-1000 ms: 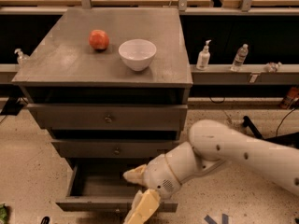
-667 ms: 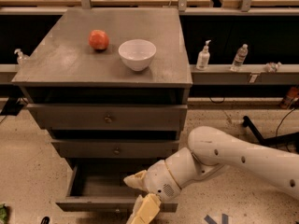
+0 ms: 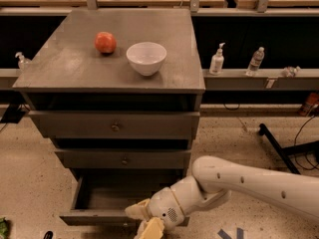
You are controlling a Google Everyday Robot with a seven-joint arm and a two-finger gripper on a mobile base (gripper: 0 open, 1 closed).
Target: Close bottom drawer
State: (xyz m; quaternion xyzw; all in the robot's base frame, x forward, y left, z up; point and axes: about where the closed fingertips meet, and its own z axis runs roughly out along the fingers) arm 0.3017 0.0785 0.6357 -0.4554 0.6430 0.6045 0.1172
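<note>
Down and to the left since the earlier frame for the gripper (image 3: pixel 135 223) and its white arm (image 3: pixel 249 180). No shift in the bottom drawer (image 3: pixel 92 217), pulled out as before from the foot of the grey cabinet (image 3: pixel 60 71). Lowest of the cabinet's three, standing open, inside shallow and dark, slim front panel nearest the camera.

Close over the middle of that front panel: the gripper, yellowish fingers (image 3: pixel 149 229) spread apart, one above the panel's top edge, the other in front of it. Cannot tell whether touching the panel; knob visible beside them. Reaching in low from the cabinet's right: the arm.

Above the open drawer, shut into the cabinet's face: the middle drawer (image 3: pixel 89 158), then the taller top drawer (image 3: pixel 75 125), each with a small centre knob.

On the cabinet's top: a red fruit (image 3: pixel 105 42) toward the back left, and a white bowl (image 3: pixel 146 58) just right of it, not touching.

Behind the cabinet to its right, on a low ledge: a white pump bottle (image 3: pixel 216 59) and a clear bottle (image 3: pixel 255 61). By the cabinet's left edge, another small pump bottle (image 3: pixel 20 61).
</note>
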